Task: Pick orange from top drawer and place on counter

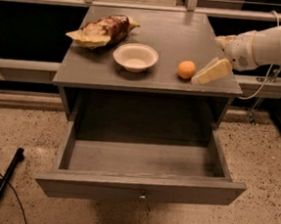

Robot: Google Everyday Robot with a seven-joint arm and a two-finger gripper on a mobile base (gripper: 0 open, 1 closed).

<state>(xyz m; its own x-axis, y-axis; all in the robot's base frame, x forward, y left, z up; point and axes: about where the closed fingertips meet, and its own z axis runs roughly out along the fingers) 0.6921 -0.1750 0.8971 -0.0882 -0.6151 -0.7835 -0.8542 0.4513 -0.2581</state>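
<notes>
The orange (186, 69) rests on the counter (177, 33) near its front right corner. My gripper (207, 61) is just to the right of the orange, open and holding nothing, with one pale finger (213, 71) lying low beside the fruit and not around it. The white arm reaches in from the right edge. The top drawer (138, 188) is pulled fully out below the counter, and its inside shows nothing in it.
A white bowl (135, 57) stands at the counter's front middle. A crumpled snack bag (103, 29) lies at the back left. A black pole (1, 185) and cable lie on the speckled floor at left. A metal rail runs behind the cabinet.
</notes>
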